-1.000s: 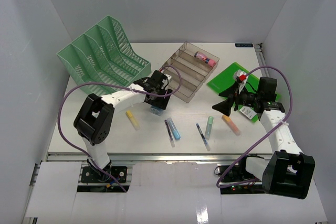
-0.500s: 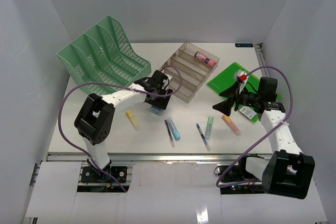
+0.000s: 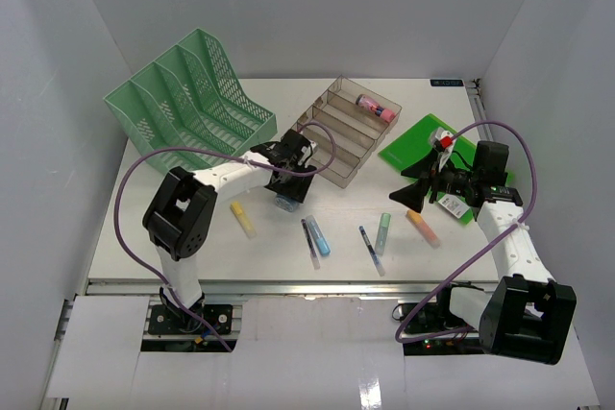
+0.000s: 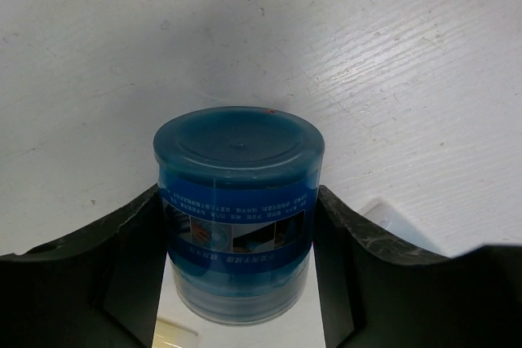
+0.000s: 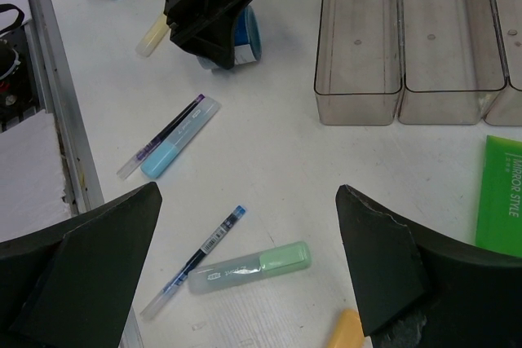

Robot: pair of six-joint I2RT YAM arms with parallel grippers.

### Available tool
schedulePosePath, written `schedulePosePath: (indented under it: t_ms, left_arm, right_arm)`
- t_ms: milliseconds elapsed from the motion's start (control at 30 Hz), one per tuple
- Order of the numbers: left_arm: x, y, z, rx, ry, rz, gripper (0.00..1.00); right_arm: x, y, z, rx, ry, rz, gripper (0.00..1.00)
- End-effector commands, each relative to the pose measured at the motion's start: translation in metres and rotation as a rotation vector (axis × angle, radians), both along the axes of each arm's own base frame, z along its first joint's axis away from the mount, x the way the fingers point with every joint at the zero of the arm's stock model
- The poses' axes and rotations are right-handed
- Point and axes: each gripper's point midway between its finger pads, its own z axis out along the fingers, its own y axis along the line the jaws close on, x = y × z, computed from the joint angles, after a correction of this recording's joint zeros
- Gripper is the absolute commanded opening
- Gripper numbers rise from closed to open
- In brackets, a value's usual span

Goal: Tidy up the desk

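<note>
**Left gripper on the jar, right gripper spread wide**

From above: white surface [image 3: 192, 237] stretching out under the smoky tiered tray [image 3: 336, 146], with the tray at its rear middle. Just off the tray's front-left corner, left gripper [image 3: 291, 184] down over a blue jar [image 3: 285, 203]. Well to the right of the tray, right gripper [image 3: 411, 187] hanging above the surface, spread wide, nothing in it. Green mesh rack [image 3: 187, 103] off to the tray's left. Pens and highlighters scattered in front of the tray.

Over to the left wrist: jar filling the middle, blue lid and printed label in plain sight, black fingers [image 4: 130, 266] snug against both its sides. Clamped at a middling width.

Right wrist now: jaws far apart, a green highlighter and a blue pen on the surface between them. Tray's front compartments at upper right. Left of the tray, the jar under the other gripper. In front of the tray, a green highlighter [image 5: 253, 266] beside a blue pen [image 5: 196, 258].
</note>
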Motion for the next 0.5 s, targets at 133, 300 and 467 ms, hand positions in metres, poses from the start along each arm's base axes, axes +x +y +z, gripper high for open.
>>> schedulePosePath:
  t_ms: [133, 300, 467]
  left_arm:
    - [0.015, -0.016, 0.032, -0.056, -0.063, -0.003, 0.33]
    - [0.027, -0.039, 0.083, -0.140, -0.157, -0.052, 0.14]
    - [0.045, -0.084, 0.155, -0.304, -0.262, -0.160, 0.06]
  right_arm:
    - [-0.002, 0.000, 0.011, 0.020, -0.034, 0.014, 0.94]
    - [-0.003, 0.000, 0.014, 0.027, -0.041, 0.017, 0.94]
    - [-0.003, -0.002, 0.017, 0.029, -0.048, 0.010, 0.94]
